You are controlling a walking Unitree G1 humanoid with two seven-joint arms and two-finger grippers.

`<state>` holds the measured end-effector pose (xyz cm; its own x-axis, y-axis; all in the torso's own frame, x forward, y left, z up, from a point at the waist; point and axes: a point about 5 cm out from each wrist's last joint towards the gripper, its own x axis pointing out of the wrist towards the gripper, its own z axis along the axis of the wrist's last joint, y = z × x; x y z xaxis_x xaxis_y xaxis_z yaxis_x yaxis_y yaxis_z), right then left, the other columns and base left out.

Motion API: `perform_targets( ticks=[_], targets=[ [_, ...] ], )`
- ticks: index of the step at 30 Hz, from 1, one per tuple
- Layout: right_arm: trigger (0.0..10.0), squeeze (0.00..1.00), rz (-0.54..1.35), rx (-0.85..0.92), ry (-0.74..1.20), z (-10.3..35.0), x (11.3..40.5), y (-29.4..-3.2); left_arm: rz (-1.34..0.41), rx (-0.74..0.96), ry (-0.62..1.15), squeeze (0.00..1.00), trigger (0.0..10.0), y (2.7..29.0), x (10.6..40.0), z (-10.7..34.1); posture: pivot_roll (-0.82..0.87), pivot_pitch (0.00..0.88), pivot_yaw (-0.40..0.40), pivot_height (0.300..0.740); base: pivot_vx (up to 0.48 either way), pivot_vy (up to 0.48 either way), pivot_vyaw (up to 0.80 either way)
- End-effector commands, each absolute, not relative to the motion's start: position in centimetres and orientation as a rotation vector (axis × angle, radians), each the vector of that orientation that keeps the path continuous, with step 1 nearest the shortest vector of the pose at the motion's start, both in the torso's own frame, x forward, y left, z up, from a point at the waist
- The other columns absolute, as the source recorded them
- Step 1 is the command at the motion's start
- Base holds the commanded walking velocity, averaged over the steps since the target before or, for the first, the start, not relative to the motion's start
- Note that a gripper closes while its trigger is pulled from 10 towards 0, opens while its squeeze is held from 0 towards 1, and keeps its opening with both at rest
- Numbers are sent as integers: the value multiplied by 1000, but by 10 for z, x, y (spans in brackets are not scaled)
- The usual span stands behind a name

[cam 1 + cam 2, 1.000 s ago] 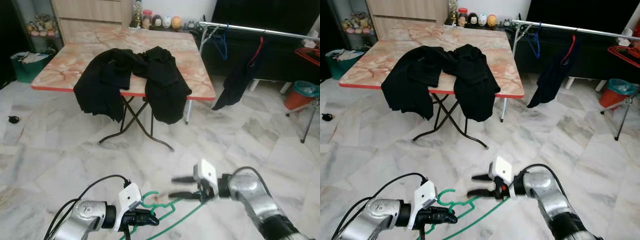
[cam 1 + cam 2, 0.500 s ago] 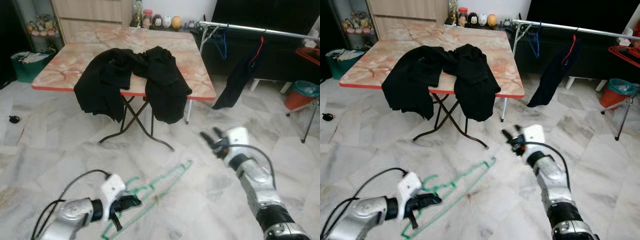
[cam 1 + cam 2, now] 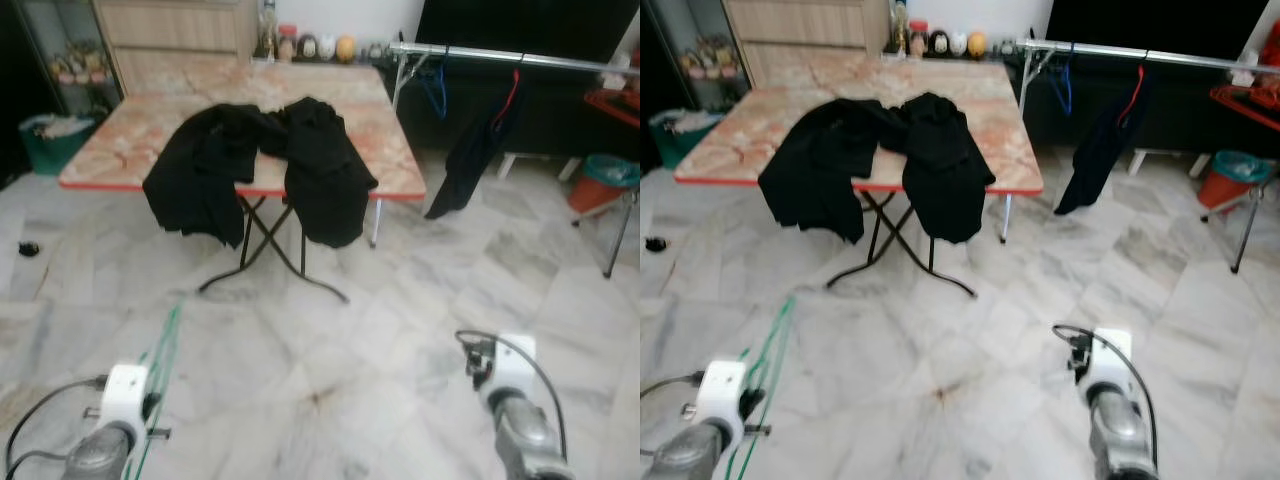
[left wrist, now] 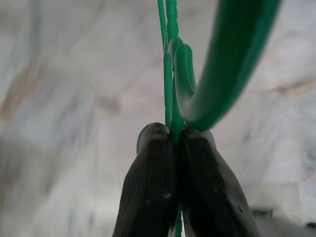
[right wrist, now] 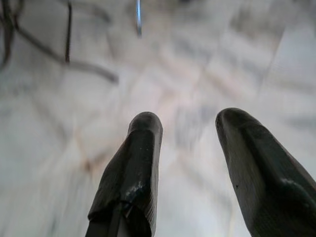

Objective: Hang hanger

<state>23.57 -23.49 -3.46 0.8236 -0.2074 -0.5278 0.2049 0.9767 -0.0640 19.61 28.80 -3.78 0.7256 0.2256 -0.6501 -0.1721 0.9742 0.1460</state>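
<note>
The left gripper (image 4: 174, 136) is clamped on the green hanger (image 4: 207, 74), its two black fingers (image 4: 148, 187) pressed together on the wire just below the hook. In the left eye view the hanger (image 3: 160, 350) rises edge-on from the left wrist at 7 o'clock, low in the frame and above the marble floor (image 3: 330, 340). The right gripper (image 5: 187, 131) holds nothing; its fingers (image 5: 133, 168) stand moderately apart, pointing at the floor. The right wrist sits at 5 o'clock in the eye views. A folding table (image 3: 400, 170) with a pink marbled top stands at 12 o'clock, well apart from both arms, with black clothes (image 3: 320, 175) draped over its near edge. A clothes rail (image 3: 520, 58) runs at 1 to 2 o'clock beside the table, carrying a blue hanger (image 3: 433, 85) and a dark garment (image 3: 470, 150) on a red hanger (image 3: 514, 88). An orange bin (image 3: 598, 185) stands at 3 o'clock, and a green bin (image 3: 45, 140) at 10 o'clock.
</note>
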Motion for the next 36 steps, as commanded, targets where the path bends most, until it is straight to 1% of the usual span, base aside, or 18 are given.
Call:
perform_targets(
  ticks=[1, 2, 3, 4, 7, 8, 10, 11, 14, 15, 17, 22, 24, 27, 31, 36],
  targets=[
    [10000, 0, -233, 5, 591, -39, 232, -233, 299, 20, 756, 0, 10000, 292, 182, -46, 71, 0, -20, 740, 0, 0, 0],
    [10000, 0, -252, 33, 639, -47, 224, -231, 329, 1, 808, 0, 10000, 294, 169, -54, 70, 0, -21, 740, 0, 0, 0],
    [10000, 0, -252, 33, 639, -47, 224, -231, 329, 1, 808, 0, 10000, 294, 169, -54, 70, 0, -21, 740, 0, 0, 0],
    [10000, 0, -253, 53, 695, -54, 216, -227, 333, 7, 870, 0, 10000, 292, 156, -63, 60, 0, -20, 740, 0, 0, 0],
    [10000, 0, -223, 58, 764, -63, 207, -220, 304, 32, 949, 0, 10000, 285, 140, -74, 54, 0, -22, 740, 0, 0, 0],
    [10000, 0, -203, 73, 791, -66, 203, -218, 311, 21, 962, 0, 10000, 281, 135, -78, 60, 0, -34, 740, 0, 0, 0],
    [10000, 0, -181, 54, 807, -68, 201, -217, 329, -3, 955, 0, 10000, 279, 134, -79, 71, 0, -45, 740, 0, 0, 0],
    [10000, 0, -210, 62, 826, -71, 195, -219, 347, -12, 946, 0, 10000, 279, 133, -79, 91, 0, -60, 740, 0, 0, 0],
    [10000, 0, -230, 78, 852, -74, 189, -222, 362, -29, 941, 0, 10000, 279, 132, -80, 103, 0, -67, 740, 0, 0, 0],
    [10000, 0, -221, 68, 893, -78, 181, -224, 361, -29, 947, 0, 10000, 279, 131, -80, 108, 0, -67, 740, 0, 0, 0],
    [10000, 0, -217, 78, 935, -83, 171, -224, 350, -18, 963, 0, 10000, 282, 130, -80, 99, 0, -53, 740, 0, 0, 0],
    [10000, 0, -240, 130, 939, -85, 167, -221, 317, 0, 987, 0, 10000, 285, 128, -80, 73, 0, -28, 740, 0, 0, 0],
    [10000, 0, -257, 149, 937, -85, 167, -222, 306, 29, 1010, 0, 10000, 287, 127, -80, 60, 0, -18, 740, 0, -311, 0],
    [10000, 0, -251, 146, 939, -85, 167, -222, 309, 22, 1008, 0, 10000, 286, 128, -80, 60, 0, -16, 740, 0, -382, 0],
    [10000, 0, -246, 146, 941, -86, 165, -220, 296, 25, 1007, 0, 10000, 281, 131, -81, 69, 0, -20, 740, 0, -384, 0],
    [10000, 0, -226, 137, 954, -88, 163, -218, 301, 24, 1024, 0, 10000, 278, 128, -84, 69, 0, -30, 740, 0, -382, 0]
  ],
)
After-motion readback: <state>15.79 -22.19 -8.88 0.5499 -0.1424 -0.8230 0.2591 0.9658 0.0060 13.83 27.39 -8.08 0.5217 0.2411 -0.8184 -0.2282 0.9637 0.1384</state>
